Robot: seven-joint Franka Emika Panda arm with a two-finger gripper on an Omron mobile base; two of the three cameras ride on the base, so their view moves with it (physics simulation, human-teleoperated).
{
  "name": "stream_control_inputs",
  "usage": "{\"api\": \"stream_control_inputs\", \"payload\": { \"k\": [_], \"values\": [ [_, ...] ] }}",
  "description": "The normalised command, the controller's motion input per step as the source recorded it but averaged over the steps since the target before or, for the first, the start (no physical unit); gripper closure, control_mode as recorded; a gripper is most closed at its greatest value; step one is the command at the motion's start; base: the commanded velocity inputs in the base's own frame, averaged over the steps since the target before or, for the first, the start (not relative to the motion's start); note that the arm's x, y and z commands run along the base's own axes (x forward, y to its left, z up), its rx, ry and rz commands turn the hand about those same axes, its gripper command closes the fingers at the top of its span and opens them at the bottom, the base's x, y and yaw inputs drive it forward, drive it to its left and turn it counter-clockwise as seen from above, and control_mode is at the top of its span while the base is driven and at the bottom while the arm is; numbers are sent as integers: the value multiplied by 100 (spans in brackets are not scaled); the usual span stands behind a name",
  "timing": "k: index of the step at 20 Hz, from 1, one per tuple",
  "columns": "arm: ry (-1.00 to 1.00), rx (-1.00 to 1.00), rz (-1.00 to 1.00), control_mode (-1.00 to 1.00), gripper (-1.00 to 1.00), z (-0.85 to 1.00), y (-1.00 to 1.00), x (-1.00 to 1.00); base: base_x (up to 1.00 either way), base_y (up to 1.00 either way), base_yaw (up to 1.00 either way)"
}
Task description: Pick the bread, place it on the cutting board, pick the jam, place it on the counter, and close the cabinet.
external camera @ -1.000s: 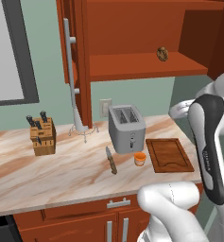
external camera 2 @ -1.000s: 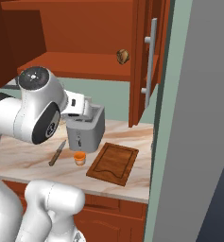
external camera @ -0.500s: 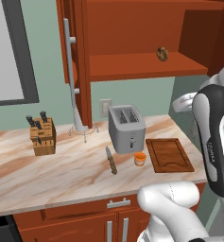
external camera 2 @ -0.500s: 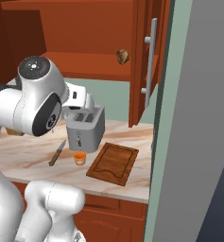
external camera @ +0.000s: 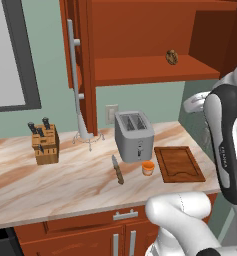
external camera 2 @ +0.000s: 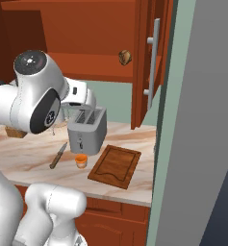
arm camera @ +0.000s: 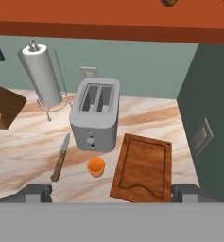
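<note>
The bread (external camera: 171, 56) lies on the lower shelf of the open cabinet (external camera: 140, 70), also seen as the bread (external camera 2: 125, 57) and at the top edge as the bread (arm camera: 169, 2). The cutting board (external camera: 179, 163) lies bare on the counter (external camera: 65, 180), to the right of a toaster. The jam (external camera: 148, 168) stands on the counter between a knife and the board, as does the jam (arm camera: 96, 166). My gripper (arm camera: 111, 194) is open and holds nothing, hovering above the counter's front edge, at about the shelf's height.
A silver toaster (external camera: 134, 135) stands behind the jam. A knife (external camera: 118, 169) lies left of it. A knife block (external camera: 45, 143) and a paper towel holder (external camera: 82, 125) stand further left. The cabinet's door (external camera 2: 146, 62) hangs open, with a grey wall (external camera 2: 197, 120) at the right.
The arm has shifted slightly to the right and the hand has risen a little. The jaws stay wide apart. Nothing on the counter or shelf has moved.
</note>
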Motion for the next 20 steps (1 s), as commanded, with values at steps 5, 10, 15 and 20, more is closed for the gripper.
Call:
{"api": "stream_control_inputs", "payload": {
  "k": [5,10,15,20],
  "values": [
    [-2,-1,-5,-100,-100,15,0,6,0,0,0],
    [-2,0,-4,-100,-100,16,-3,14,0,0,0],
    [-5,0,-3,-100,-100,3,-10,21,0,0,0],
    [-5,0,-2,-100,-100,0,-10,29,0,0,0]
  ]
}}
